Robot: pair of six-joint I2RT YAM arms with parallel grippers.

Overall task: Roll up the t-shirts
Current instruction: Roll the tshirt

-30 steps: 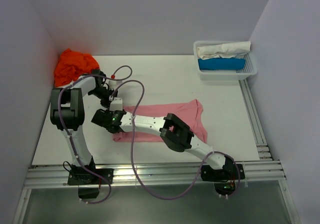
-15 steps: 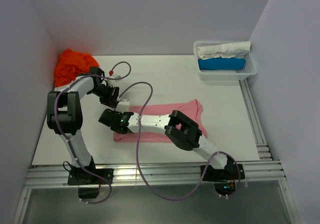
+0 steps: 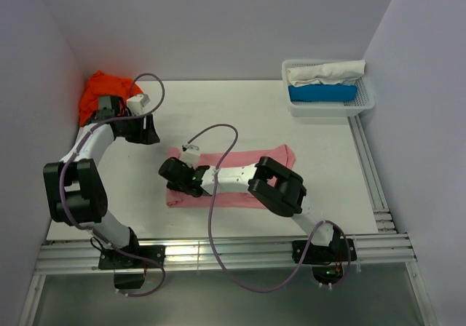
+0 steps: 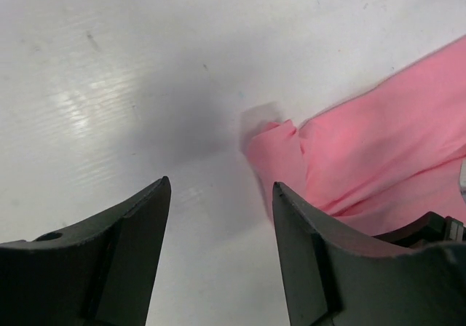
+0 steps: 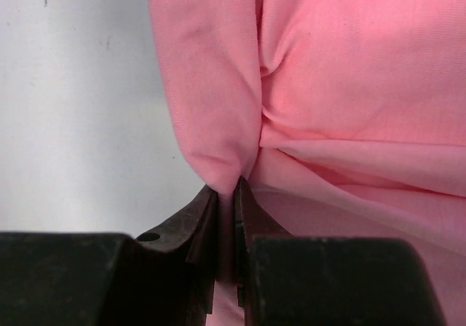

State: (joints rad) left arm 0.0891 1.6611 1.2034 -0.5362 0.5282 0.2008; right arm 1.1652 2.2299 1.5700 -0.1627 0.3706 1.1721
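**Pink strip pinched at its left end, 1 gripper free**

The pink t-shirt (image 3: 280, 158) lies on the table (image 3: 240, 115) folded into a long, narrow strip. It runs left to right in the near half of the surface. The right gripper (image 5: 234, 189) is clamped on the strip's left end, and its wrist view shows both fingers pressed together with a small ridge of pink cloth between them. The left gripper (image 4: 220, 188) hangs over bare surface just beyond that end, toward the far left corner. Its jaws are spread apart and hold nothing, with the strip's corner just ahead of them.

The orange t-shirt (image 3: 109, 86) sits crumpled in the far left corner, not yet laid out. A white mesh basket (image 3: 328, 110) at the far right corner holds 2 rolled cloths, 1 white and 1 blue.

The cloth looks thin, light and limp. It should sag and stretch rather than hold a shape, and the folded layers will probably slide over each other.

A single pinch in the middle of the end would likely drag it askew. The roll seems to call for 2 holds, 1 at the near corner of the left end and 1 at the far corner, each taking every layer.

Catching only the top layer could peel the strip open. Turning the end over low and tight toward the right should give a firm roll.
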